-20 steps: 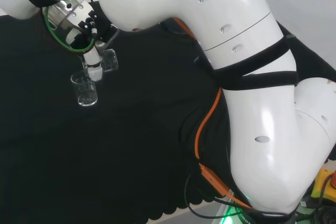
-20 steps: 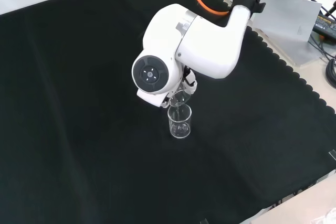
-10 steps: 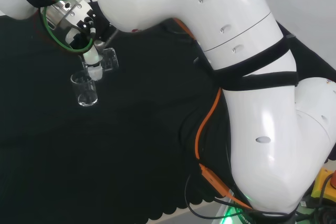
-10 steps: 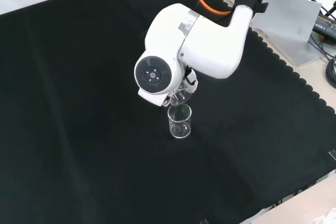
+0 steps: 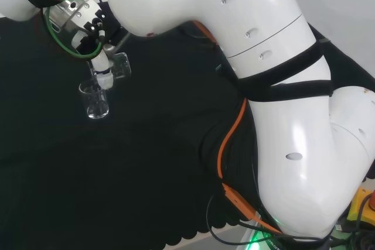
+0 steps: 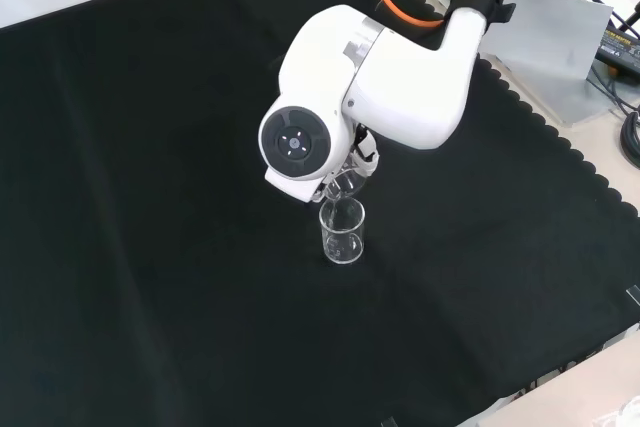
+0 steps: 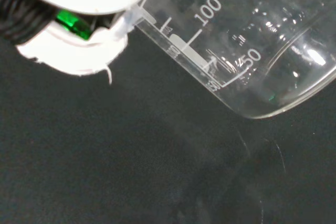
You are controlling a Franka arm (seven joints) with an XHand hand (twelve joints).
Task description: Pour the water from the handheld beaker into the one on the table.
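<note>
Black cloth [image 6: 150,197] covered the bench, and a clear beaker on the table [image 6: 342,231] stood upright near the cloth's middle, well clear of its scalloped edges

Just above that vessel, the hand [image 5: 101,62] kept its fingers curled round the handheld beaker [image 5: 119,66], which was tipped steeply with its mouth toward the rim of the standing one; the front view placed the tilted glass right behind and touching or nearly touching that rim, half hidden by the arm's white link [image 6: 370,87]. Seen from the wrist, the held beaker [image 7: 236,40] lay slanted with its printed scale showing, a white finger [image 7: 79,51] against its wall; whether water was running I could not tell
</note>
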